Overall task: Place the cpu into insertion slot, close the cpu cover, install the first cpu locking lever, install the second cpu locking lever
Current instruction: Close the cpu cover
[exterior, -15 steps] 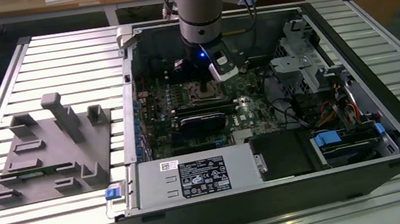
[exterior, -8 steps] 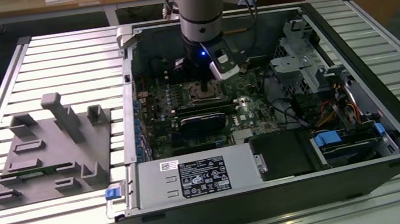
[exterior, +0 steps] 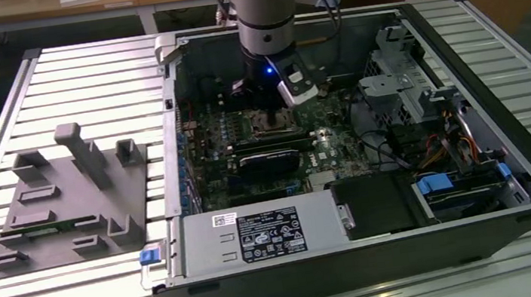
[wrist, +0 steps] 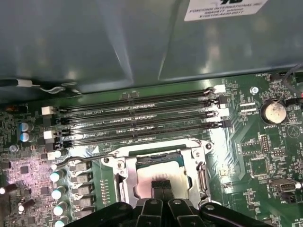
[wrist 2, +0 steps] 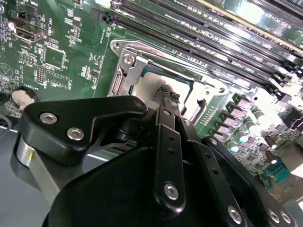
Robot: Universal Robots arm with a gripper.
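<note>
Bulk of the black gripper (wrist: pixel 161 183) hides the near edge of the small square silvery-rimmed insertion slot (wrist: pixel 156 160) in both wrist views. Its fingers (wrist 2: pixel 164 94) are drawn together, tips over the flat silver-grey cpu (wrist: pixel 144 174) seated there. The thin silvery square cpu cover (wrist: pixel 124 166) lies down around the chip, long black memory slots (wrist: pixel 142 120) just beyond.

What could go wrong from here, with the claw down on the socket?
1. The claw has its tips together at the cpu, inside the window of the cpu cover. Extra downward force could scratch the chip or stress the insertion slot beneath.
2. The memory slots and the capacitors stand close beside the socket, so a sideways move might clip them.
</note>
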